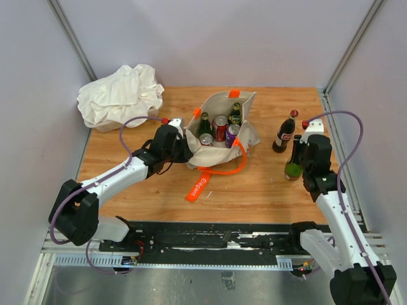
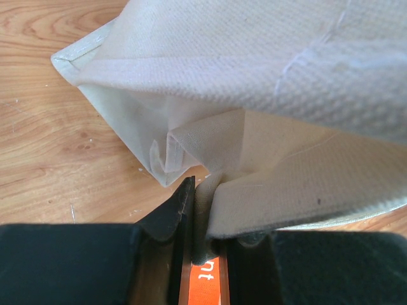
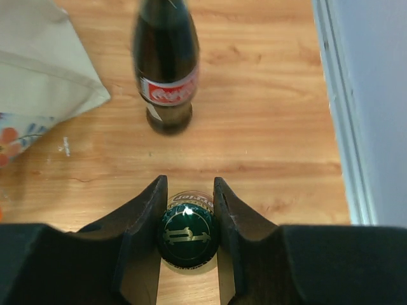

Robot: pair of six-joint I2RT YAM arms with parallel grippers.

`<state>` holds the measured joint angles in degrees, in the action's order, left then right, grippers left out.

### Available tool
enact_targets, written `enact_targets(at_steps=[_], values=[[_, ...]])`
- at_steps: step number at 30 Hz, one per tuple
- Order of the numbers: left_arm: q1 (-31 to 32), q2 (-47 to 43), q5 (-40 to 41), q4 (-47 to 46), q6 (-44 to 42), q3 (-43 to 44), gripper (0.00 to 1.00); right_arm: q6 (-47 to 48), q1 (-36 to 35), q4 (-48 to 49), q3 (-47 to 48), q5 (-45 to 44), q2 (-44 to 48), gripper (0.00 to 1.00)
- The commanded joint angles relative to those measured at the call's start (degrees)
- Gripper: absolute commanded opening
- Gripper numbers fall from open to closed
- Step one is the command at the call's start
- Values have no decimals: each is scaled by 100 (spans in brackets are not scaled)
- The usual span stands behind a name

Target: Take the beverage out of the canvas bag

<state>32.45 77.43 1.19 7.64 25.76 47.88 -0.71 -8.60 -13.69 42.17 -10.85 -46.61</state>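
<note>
The beige canvas bag (image 1: 219, 105) stands open at mid-table with orange handles and a long orange strap (image 1: 216, 171) trailing toward me. Inside it stand two green bottles (image 1: 205, 125) and several cans (image 1: 220, 127). My left gripper (image 1: 181, 147) is shut on the bag's left edge; in the left wrist view its jaws (image 2: 206, 210) pinch a fold of the canvas (image 2: 267, 190), with the strap (image 2: 205, 279) below. My right gripper (image 1: 296, 154) is shut on the neck of a green bottle (image 1: 293, 169), away from the bag; the right wrist view shows the fingers (image 3: 149, 210) against its cap (image 3: 187, 232).
A cola bottle (image 1: 284, 132) with a red cap stands just beyond the right gripper, also in the right wrist view (image 3: 166, 70). A white cloth bundle (image 1: 121, 95) lies at the back left. The table's right rail (image 1: 337, 146) runs close by the right arm.
</note>
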Motion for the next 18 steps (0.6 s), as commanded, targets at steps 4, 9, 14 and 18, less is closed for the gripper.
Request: enact_targets(at_steps=[4, 9, 14, 18], values=[[-10, 167, -23, 191, -78, 71, 18, -784, 577, 1816, -625, 752, 23, 1], [-10, 217, -31, 220, -69, 120, 17, -901, 605, 2101, -733, 939, -205, 1], [-6, 267, -34, 199, -53, 147, 17, -765, 605, 2345, -845, 1066, -127, 1], [-10, 322, -59, 177, -40, 160, 17, -510, 605, 2550, -1074, 1058, -37, 1]])
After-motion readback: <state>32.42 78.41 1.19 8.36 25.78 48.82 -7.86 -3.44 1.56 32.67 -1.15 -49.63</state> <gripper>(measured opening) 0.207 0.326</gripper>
